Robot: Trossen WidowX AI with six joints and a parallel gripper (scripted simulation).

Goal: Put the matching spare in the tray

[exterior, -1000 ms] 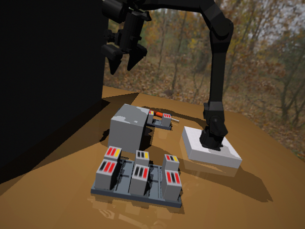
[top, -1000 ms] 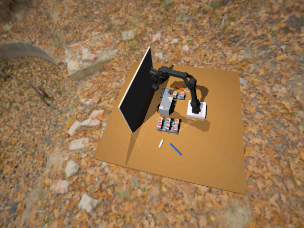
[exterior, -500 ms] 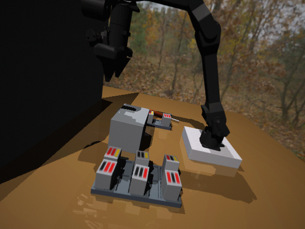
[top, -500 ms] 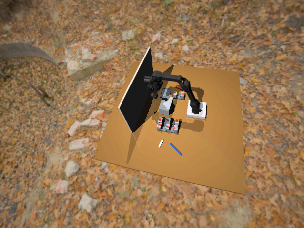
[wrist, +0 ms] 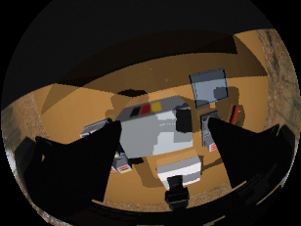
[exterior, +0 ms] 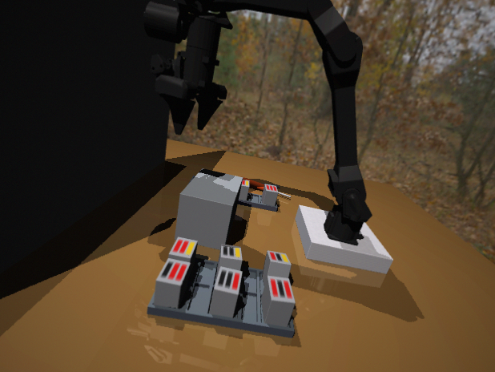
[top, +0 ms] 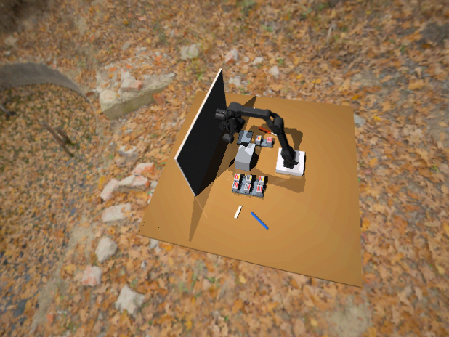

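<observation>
The mounted unit (top: 244,161) (exterior: 205,218) (wrist: 139,138) is a grey block. In the wrist view its back edge face shows black, red and yellow bars, left to right. My gripper (exterior: 189,131) (wrist: 166,123) is open and empty, high above and behind the unit. The flat blue-grey tray (top: 245,136) (wrist: 210,88) lies beyond the unit. A rack (top: 241,193) (exterior: 248,325) holds several grey spares with red, black and yellow bars on top. A small rack (top: 264,144) (exterior: 256,204) holds two spares; one (exterior: 270,194) shows three red bars.
A tall black panel (top: 207,141) (exterior: 80,100) stands behind the unit, close to the wrist. An orange-red tool (top: 264,129) (wrist: 235,115) lies near the small rack. A white bar (top: 237,212) and a blue bar (top: 259,221) lie in front of the larger rack.
</observation>
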